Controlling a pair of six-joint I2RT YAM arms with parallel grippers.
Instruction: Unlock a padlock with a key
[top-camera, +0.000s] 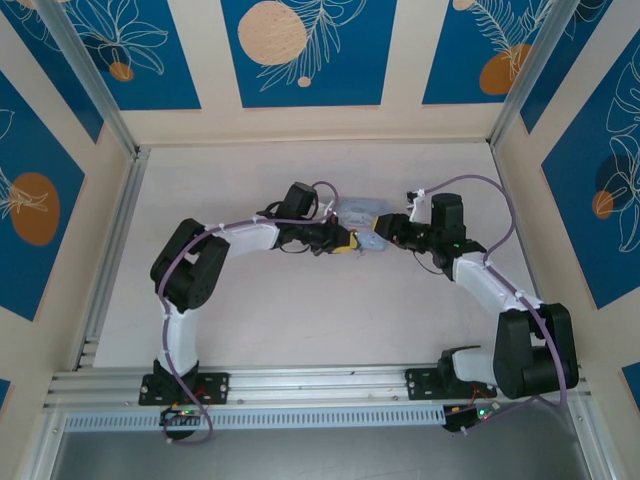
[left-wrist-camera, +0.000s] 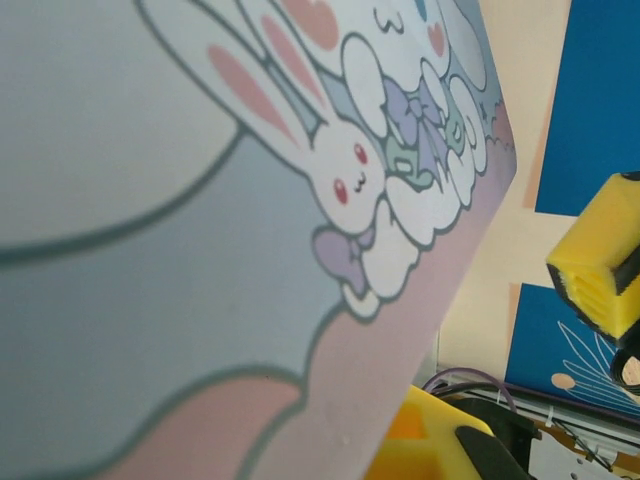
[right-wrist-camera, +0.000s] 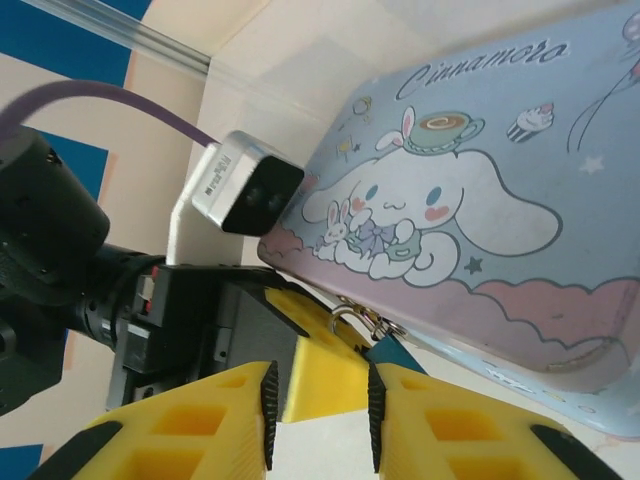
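- the right gripper (right-wrist-camera: 320, 415) has its two yellow fingers a little apart, and nothing shows between them.
- just past its tips is a tiny dark bluish bit with a small metal ring (right-wrist-camera: 348, 315). it looks like the padlock (right-wrist-camera: 392, 352), at the near edge of the tin (right-wrist-camera: 480, 200).
- the left gripper (top-camera: 345, 243) is right across, very near, tucked under that same edge. i cannot tell how far open it is.
- there is very little room between the two grippers.
- the table (top-camera: 300, 320) spreads wide behind both of them.

Pale table (top-camera: 300, 325), cartoon tin (top-camera: 360, 213) held up above it
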